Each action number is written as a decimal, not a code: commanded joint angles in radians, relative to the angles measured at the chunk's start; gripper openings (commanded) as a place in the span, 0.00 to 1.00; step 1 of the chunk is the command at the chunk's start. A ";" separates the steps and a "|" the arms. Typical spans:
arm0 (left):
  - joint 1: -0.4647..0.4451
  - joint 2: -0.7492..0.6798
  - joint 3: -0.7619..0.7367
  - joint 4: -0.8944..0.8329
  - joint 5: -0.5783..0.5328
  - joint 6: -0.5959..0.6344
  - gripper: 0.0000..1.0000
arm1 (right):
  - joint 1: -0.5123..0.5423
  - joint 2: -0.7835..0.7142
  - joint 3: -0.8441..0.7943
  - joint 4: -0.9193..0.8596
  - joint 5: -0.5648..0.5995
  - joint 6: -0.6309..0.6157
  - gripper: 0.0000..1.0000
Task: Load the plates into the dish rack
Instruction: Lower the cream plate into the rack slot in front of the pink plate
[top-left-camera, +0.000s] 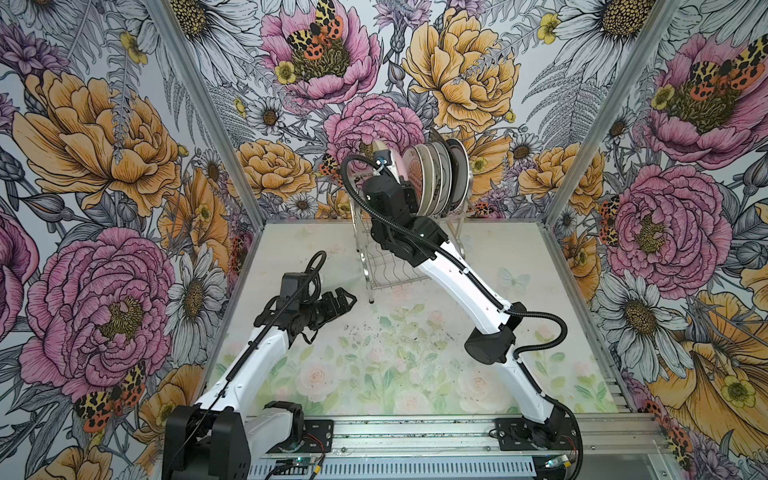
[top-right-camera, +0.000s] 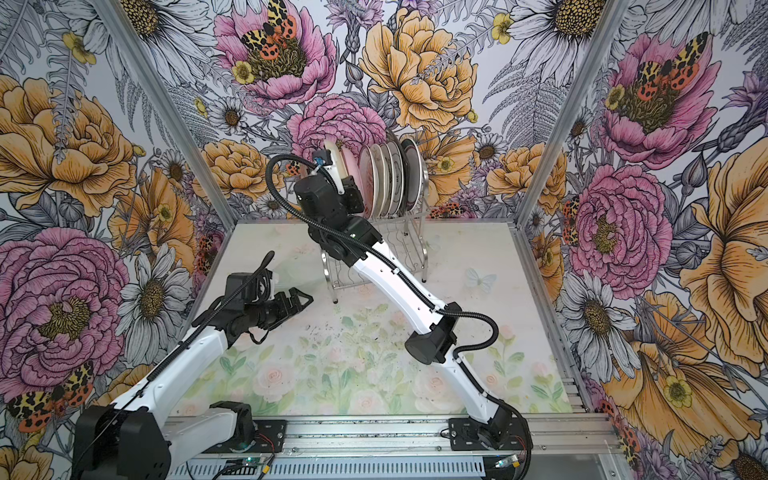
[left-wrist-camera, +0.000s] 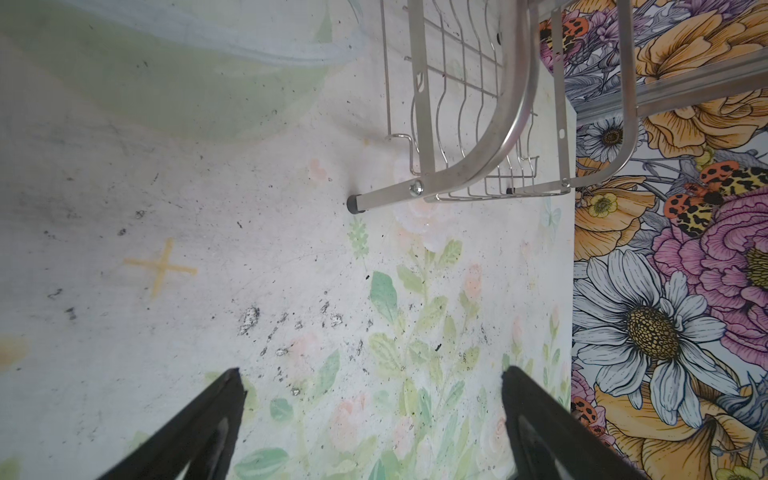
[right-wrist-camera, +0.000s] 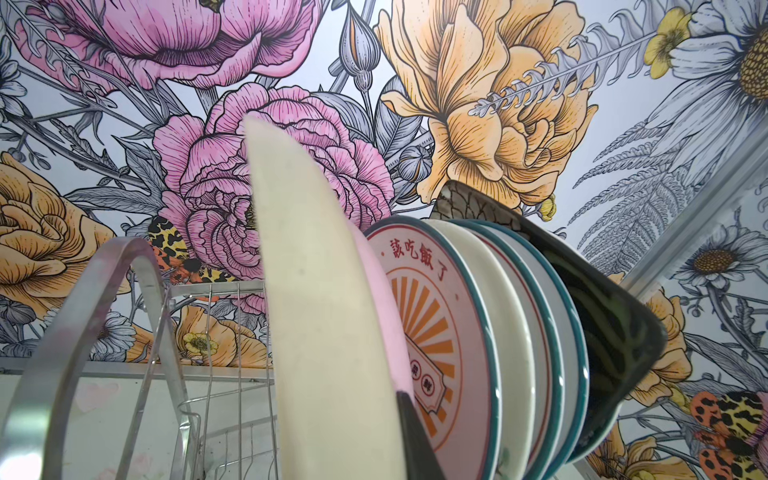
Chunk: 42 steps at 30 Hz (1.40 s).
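- Table (top-left-camera: 415, 374): floral mat, scuffed, with no plates lying on it.
- Dish rack (top-left-camera: 390, 266) (left-wrist-camera: 515, 124): stands at the back of the table by the rear wall. Lower tier is bare wire.
- Plates (top-left-camera: 436, 178) (top-right-camera: 390, 178): a row on edge in the upper tier, packed close. From the right wrist view: pink plate (right-wrist-camera: 374, 291), sunburst plate (right-wrist-camera: 436, 332), teal-rimmed ones, then the black square plate (right-wrist-camera: 602, 311) at the far end.
- Cream plate (right-wrist-camera: 316, 311): at the near end of the row, just beside the pink one and higher than the rest. Can't tell if it's seated in a slot.
- Right gripper (right-wrist-camera: 386, 419): clamped on the cream plate's lower rim. One black finger (right-wrist-camera: 415, 436) shows, the other is hidden.
- Left gripper (top-left-camera: 345, 301) (left-wrist-camera: 370, 374): jaws wide apart, nothing in them, low over the table near the rack's front foot.
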 joint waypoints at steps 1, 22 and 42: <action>0.009 -0.016 -0.008 0.031 0.004 -0.006 0.97 | -0.018 0.048 0.008 0.015 -0.037 0.027 0.03; 0.017 -0.009 -0.006 0.034 0.007 -0.001 0.97 | 0.020 -0.004 0.007 0.079 -0.038 -0.026 0.01; 0.020 -0.023 -0.014 0.037 0.013 -0.002 0.97 | 0.013 0.024 0.005 0.110 -0.019 -0.052 0.01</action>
